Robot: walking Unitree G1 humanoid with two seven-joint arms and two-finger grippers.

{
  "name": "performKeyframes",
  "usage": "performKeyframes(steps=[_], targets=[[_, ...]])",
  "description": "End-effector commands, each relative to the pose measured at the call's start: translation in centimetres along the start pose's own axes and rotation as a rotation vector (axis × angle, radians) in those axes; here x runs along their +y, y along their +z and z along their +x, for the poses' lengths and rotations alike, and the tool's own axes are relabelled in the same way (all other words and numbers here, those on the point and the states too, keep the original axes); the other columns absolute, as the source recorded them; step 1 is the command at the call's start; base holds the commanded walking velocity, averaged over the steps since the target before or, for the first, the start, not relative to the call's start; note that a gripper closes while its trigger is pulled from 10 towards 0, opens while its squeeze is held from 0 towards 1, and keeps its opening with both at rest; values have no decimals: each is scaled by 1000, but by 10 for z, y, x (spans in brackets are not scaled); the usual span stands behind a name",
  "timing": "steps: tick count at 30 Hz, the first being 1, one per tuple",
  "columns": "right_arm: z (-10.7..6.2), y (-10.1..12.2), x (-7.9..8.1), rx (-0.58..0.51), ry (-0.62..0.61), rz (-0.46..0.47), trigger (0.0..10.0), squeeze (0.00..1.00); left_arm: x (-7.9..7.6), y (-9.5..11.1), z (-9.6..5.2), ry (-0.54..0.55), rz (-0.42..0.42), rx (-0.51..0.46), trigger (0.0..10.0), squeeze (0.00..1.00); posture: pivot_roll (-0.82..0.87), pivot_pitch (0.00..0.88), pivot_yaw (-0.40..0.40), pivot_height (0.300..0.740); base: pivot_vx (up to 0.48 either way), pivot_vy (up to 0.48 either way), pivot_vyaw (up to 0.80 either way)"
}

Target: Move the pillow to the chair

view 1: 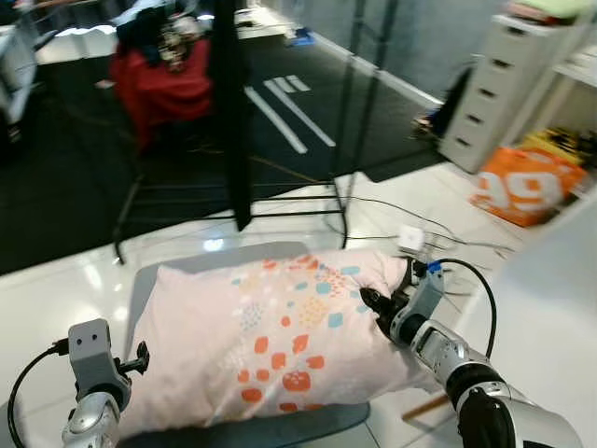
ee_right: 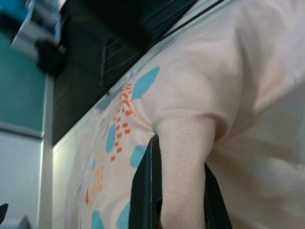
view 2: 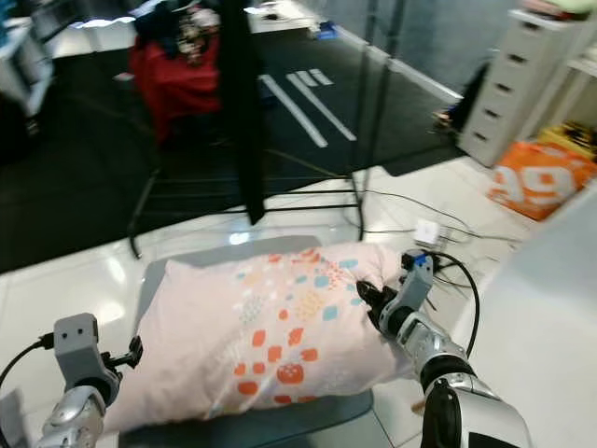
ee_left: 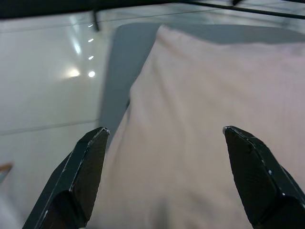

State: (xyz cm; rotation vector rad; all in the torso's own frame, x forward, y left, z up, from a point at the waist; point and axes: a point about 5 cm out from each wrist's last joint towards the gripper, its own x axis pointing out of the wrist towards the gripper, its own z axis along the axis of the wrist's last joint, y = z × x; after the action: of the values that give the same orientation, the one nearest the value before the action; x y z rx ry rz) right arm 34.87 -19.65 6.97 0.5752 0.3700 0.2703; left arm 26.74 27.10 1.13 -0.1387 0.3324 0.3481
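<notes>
A pale pink pillow [view 1: 280, 341] with orange and teal spots is held up by its right end over a grey padded seat [view 1: 187, 266] low in front of me. My right gripper [view 1: 373, 303] is shut on a fold of fabric at the pillow's right edge; in the right wrist view the cloth [ee_right: 183, 157] is pinched between the black fingers [ee_right: 143, 191]. My left gripper [view 1: 140, 359] is at the pillow's left edge, open. In the left wrist view its fingertips [ee_left: 93, 143] stand wide apart with the pillow [ee_left: 190, 119] just ahead of them.
A black metal rack [view 1: 331, 201] with a dark garment [view 1: 231, 112] stands just beyond the seat. Behind it is a red cloth heap [view 1: 163, 84]. A white power block [view 1: 410, 238] with cables, an orange bag [view 1: 527, 187] and white drawers [view 1: 494, 89] are on the right.
</notes>
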Motion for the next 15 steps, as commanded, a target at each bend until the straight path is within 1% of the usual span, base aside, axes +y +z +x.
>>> performKeyframes(steps=[1,2,4,5,10,11,13,14,15], targets=[[-2,15,-2,-56,-6,-20,10000,0,6,-8,-3,18,11,28,10000,0,-51,65,-27,731,0,0,-706],[-2,15,-2,-56,-6,-20,10000,0,6,-8,-3,18,11,28,10000,0,-51,65,-27,731,0,0,-706],[0,25,2,-89,12,-29,10000,0,6,-9,-4,23,12,27,10000,0,-55,68,-29,731,0,0,-706],[0,25,2,-89,12,-29,10000,0,6,-9,-4,23,12,27,10000,0,-55,68,-29,731,0,0,-706],[4,63,15,-203,67,-45,10000,0,5,-7,-3,29,12,6,10000,0,-58,72,-27,731,0,0,-709],[4,63,15,-203,67,-45,10000,0,5,-7,-3,29,12,6,10000,0,-58,72,-27,731,0,0,-712],[4,82,23,-262,98,-49,10000,0,4,-4,-2,27,9,-8,10000,0,-59,72,-27,731,0,0,-709],[4,82,23,-262,98,-49,10000,0,4,-4,-2,27,9,-8,10000,0,-59,72,-27,731,0,0,-712],[4,92,28,-291,118,-57,10000,0,3,-2,-1,27,9,-15,10000,0,-59,73,-28,731,0,0,-712]])
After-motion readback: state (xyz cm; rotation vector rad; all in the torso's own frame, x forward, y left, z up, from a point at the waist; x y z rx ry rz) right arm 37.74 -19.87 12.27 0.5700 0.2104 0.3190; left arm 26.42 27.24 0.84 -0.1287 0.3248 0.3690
